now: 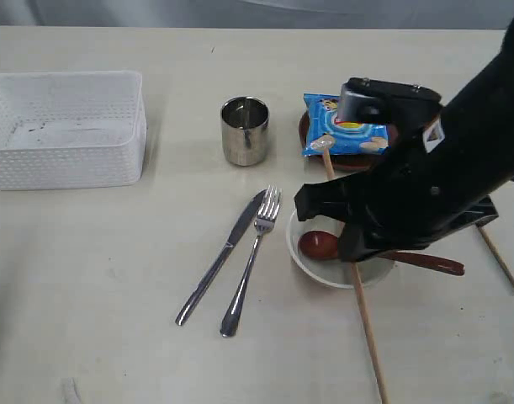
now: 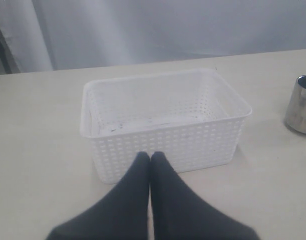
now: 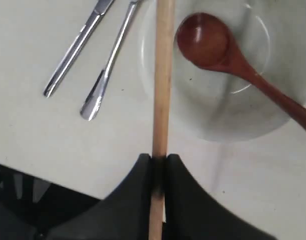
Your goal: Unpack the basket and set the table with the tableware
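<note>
The white basket (image 1: pixel 67 126) (image 2: pixel 163 120) stands empty at the table's far left. My left gripper (image 2: pixel 150 155) is shut on nothing, raised well away from the basket. My right gripper (image 3: pixel 159 159) is shut on a wooden chopstick (image 3: pixel 163 75) (image 1: pixel 368 332), which lies slanted over the cream bowl (image 1: pixel 328 273) (image 3: pixel 213 127). The red-brown spoon (image 1: pixel 318 245) (image 3: pixel 203 40) rests in that bowl. Left of the bowl lie the knife (image 1: pixel 223 257) and fork (image 1: pixel 252 261). The steel cup (image 1: pixel 244 130) stands behind them. A second chopstick (image 1: pixel 499 257) lies at the right.
A blue chip bag (image 1: pixel 342 126) lies on the brown plate (image 1: pixel 304 126) behind the bowl. My black right arm (image 1: pixel 425 194) covers the bowl's right side and part of the plate. The beige table (image 1: pixel 97 278) runs to the view's edges.
</note>
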Available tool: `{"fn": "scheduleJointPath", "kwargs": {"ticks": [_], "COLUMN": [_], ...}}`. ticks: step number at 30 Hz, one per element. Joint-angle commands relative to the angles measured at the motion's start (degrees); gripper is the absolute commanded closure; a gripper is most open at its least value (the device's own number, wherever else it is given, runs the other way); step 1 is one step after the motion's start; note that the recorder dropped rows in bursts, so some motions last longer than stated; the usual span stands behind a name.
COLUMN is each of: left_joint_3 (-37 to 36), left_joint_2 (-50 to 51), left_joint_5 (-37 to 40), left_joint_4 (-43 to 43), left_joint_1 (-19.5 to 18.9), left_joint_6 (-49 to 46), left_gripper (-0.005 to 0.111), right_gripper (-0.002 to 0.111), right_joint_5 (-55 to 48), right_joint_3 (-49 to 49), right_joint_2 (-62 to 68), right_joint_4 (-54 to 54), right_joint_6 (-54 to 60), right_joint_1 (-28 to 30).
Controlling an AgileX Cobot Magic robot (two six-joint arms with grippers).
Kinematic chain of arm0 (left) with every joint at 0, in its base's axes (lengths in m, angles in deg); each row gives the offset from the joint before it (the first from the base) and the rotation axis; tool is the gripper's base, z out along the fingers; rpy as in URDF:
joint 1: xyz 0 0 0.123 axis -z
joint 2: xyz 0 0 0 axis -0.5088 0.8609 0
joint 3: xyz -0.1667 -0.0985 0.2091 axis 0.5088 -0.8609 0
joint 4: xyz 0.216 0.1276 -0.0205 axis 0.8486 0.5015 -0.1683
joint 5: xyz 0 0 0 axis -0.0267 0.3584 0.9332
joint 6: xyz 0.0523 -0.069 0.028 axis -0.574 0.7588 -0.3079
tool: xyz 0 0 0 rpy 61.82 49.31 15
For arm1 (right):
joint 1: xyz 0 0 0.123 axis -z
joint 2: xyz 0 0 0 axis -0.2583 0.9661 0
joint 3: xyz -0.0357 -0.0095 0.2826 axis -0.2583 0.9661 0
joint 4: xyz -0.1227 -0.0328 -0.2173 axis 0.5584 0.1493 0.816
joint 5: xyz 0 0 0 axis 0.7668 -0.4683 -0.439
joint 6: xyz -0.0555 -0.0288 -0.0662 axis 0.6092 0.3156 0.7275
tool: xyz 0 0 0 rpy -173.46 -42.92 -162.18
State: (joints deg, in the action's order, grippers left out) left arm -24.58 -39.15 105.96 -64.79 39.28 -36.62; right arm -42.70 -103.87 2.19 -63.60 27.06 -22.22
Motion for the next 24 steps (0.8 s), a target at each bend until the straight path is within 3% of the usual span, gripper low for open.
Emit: {"fn": "scheduleJointPath", "kwargs": {"ticks": [1,15,24], "left_joint_3": [-0.15,-0.15,-0.15], "left_joint_2": [-0.26,-0.26,-0.26], "left_joint_5": [-0.41,-0.41,-0.41], "left_joint_4": [-0.63,-0.63,-0.63], "left_joint_1": [-0.15,-0.15,-0.15], "left_joint_6": [-0.09,-0.09,-0.09], "left_gripper": [0.107,0.107,0.107], "right_gripper": [0.109,0.109,0.106], "right_joint_5": [4.86,15.93,15.84], "right_joint_3": [0.19,0.19,0.19], "right_joint_2": [4.80,14.36,14.76], "right_joint_4": [4.46,8.68,8.27], "right_joint_6": [-3.43,-6.53,-6.88], "right_joint_1": [-0.36,-0.36,-0.24]}}
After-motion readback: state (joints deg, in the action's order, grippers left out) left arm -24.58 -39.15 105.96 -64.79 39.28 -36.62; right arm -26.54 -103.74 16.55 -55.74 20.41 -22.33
